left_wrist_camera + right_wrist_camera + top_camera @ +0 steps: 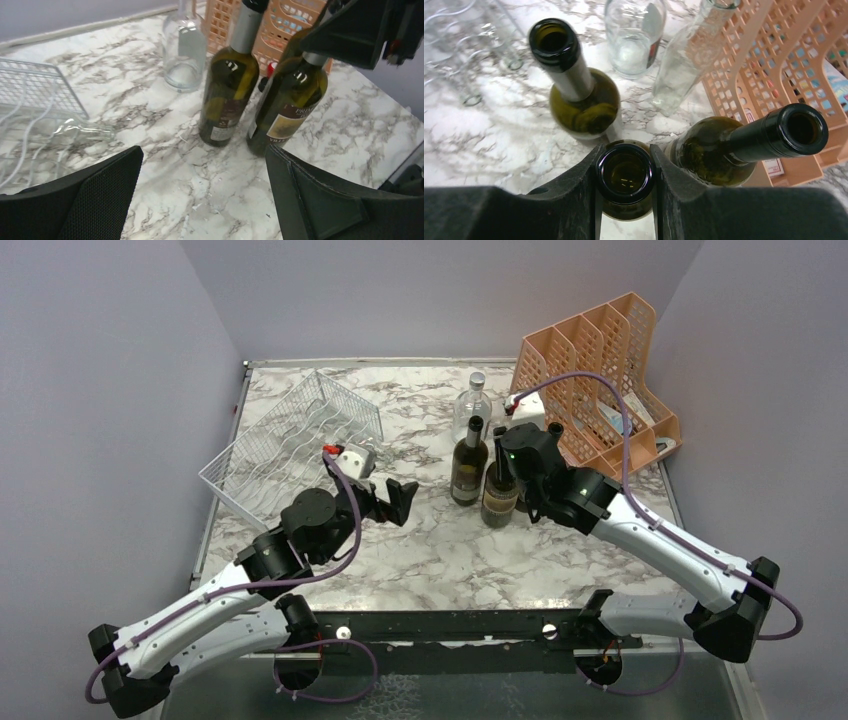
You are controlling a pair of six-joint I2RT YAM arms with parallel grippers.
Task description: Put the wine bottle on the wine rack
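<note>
The white wire wine rack (pixel 290 440) stands at the back left and also shows in the left wrist view (pixel 35 95). Two green wine bottles stand upright mid-table. My right gripper (pixel 503 462) is shut on the neck of the nearer wine bottle (pixel 499 498). In the right wrist view the gripper (pixel 626 150) has its fingers pressed against both sides of the bottle's open mouth (pixel 625 175). The bottle's base rests on the table (pixel 287 107). My left gripper (pixel 398 500) is open and empty, well above the marble left of the bottles (pixel 202 160).
The second green bottle (pixel 468 465) stands just left of the held one. A third dark bottle (pixel 744 145) stands to its right. A clear bottle (pixel 473 405) stands behind. The peach file holder (pixel 600 370) stands at the back right. A clear bottle (pixel 82 131) lies in the rack.
</note>
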